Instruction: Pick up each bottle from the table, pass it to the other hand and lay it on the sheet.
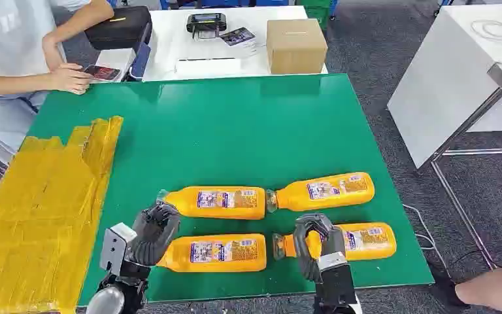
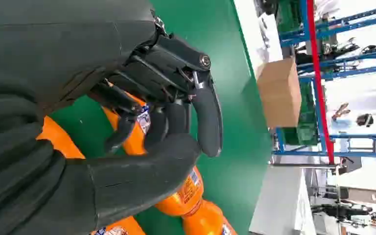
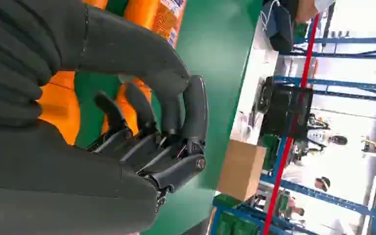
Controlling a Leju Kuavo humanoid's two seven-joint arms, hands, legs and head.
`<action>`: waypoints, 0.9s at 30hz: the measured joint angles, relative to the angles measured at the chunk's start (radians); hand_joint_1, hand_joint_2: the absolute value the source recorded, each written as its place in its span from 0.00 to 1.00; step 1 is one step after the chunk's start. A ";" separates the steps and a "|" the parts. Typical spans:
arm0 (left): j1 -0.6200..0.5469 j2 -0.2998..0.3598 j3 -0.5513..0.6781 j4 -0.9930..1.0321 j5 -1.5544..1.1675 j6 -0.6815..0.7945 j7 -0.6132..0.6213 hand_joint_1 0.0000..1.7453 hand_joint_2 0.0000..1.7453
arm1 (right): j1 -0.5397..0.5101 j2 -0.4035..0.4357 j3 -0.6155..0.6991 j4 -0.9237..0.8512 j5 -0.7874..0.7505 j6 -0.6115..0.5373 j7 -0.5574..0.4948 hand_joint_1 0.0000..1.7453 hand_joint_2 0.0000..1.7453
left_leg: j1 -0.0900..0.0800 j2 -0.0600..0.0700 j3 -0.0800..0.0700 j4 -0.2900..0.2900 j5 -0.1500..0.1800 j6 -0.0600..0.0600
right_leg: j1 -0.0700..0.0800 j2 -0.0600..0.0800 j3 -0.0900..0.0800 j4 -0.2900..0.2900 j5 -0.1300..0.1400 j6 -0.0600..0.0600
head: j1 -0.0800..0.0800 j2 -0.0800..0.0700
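Note:
Four orange bottles lie on their sides on the green table [image 1: 235,124]: rear-left [image 1: 219,203], rear-right [image 1: 327,191], front-left [image 1: 219,253] and front-right [image 1: 366,239]. The yellow sheet [image 1: 39,216] covers the table's left part and has nothing on it. My left hand [image 1: 150,232] hovers over the left end of the front-left bottle, its fingers [image 2: 196,112] curled to the thumb with nothing inside. My right hand [image 1: 314,245] arches over the neck of the front-right bottle [image 3: 54,107]; its fingers [image 3: 191,112] are curled too, and the orange bottle shows through the gap.
A person sits at the far left with a hand [image 1: 72,78] on the table's corner. A cardboard box [image 1: 295,44] and small devices stand on a white table behind. Another white table [image 1: 444,78] is at the right, and a person's leg [image 1: 497,288] shows at the lower right.

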 measured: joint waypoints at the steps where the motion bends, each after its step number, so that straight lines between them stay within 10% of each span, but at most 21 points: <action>1: 0.000 0.000 0.000 0.000 0.000 0.000 0.000 1.00 1.00 | 0.000 0.000 0.000 0.000 0.000 0.000 0.000 1.00 1.00 | 0.000 0.000 0.000 0.000 0.000 0.000 | 0.000 0.000 0.000 0.000 0.000 0.000 | 0.000 0.000; 3: 0.000 0.000 0.000 0.000 0.000 0.000 0.000 1.00 1.00 | 0.000 0.000 0.000 0.000 0.000 0.000 0.000 1.00 1.00 | 0.000 0.000 0.000 0.000 0.000 0.000 | 0.000 0.000 0.000 0.000 0.000 0.000 | 0.000 0.000; 5: -0.147 -0.058 0.003 0.021 -0.153 0.357 -0.208 1.00 1.00 | -0.257 0.070 0.063 0.030 -0.050 0.081 -0.199 1.00 1.00 | 0.001 0.000 0.003 0.000 0.005 -0.001 | 0.000 0.001 0.001 0.000 0.004 -0.001 | 0.000 0.000; 12: -0.173 -0.072 0.015 0.068 -0.155 0.373 -0.219 1.00 1.00 | -0.316 0.089 0.078 0.047 -0.060 0.084 -0.204 1.00 1.00 | 0.000 -0.003 0.000 0.000 0.005 -0.001 | 0.000 -0.001 0.000 0.000 0.004 -0.001 | 0.000 0.000; 13: -0.177 -0.072 0.017 0.071 -0.155 0.373 -0.219 1.00 1.00 | -0.320 0.090 0.079 0.048 -0.061 0.086 -0.204 0.55 1.00 | 0.000 -0.003 -0.001 0.000 0.005 -0.001 | 0.000 -0.001 0.000 0.000 0.004 -0.001 | 0.000 0.000; 14: -0.179 -0.072 0.018 0.074 -0.155 0.373 -0.219 0.79 1.00 | -0.324 0.092 0.079 0.051 -0.066 0.089 -0.204 0.01 1.00 | 0.000 -0.003 -0.001 0.000 0.005 -0.001 | 0.000 -0.002 0.000 0.000 0.004 -0.001 | 0.000 0.000; 18: -0.185 -0.073 0.032 0.085 -0.155 0.375 -0.219 0.79 1.00 | -0.338 0.095 0.079 0.062 -0.067 0.090 -0.184 0.01 1.00 | 0.000 -0.003 -0.002 0.000 0.005 -0.001 | 0.000 -0.001 -0.001 0.000 0.004 -0.001 | 0.000 0.000; 19: -0.186 -0.073 0.035 0.087 -0.154 0.375 -0.219 0.00 1.00 | -0.341 0.095 0.079 0.066 -0.059 0.087 -0.172 0.00 1.00 | 0.000 -0.003 -0.002 0.000 0.005 -0.001 | 0.000 -0.001 -0.001 0.000 0.004 -0.001 | 0.000 0.000; 27: -0.185 -0.084 0.075 0.092 -0.137 0.429 -0.235 0.00 1.00 | -0.412 0.084 0.096 0.162 0.118 0.047 -0.048 0.00 1.00 | 0.000 -0.002 -0.002 0.000 0.005 -0.001 | 0.000 -0.001 -0.001 0.000 0.004 -0.001 | 0.000 0.000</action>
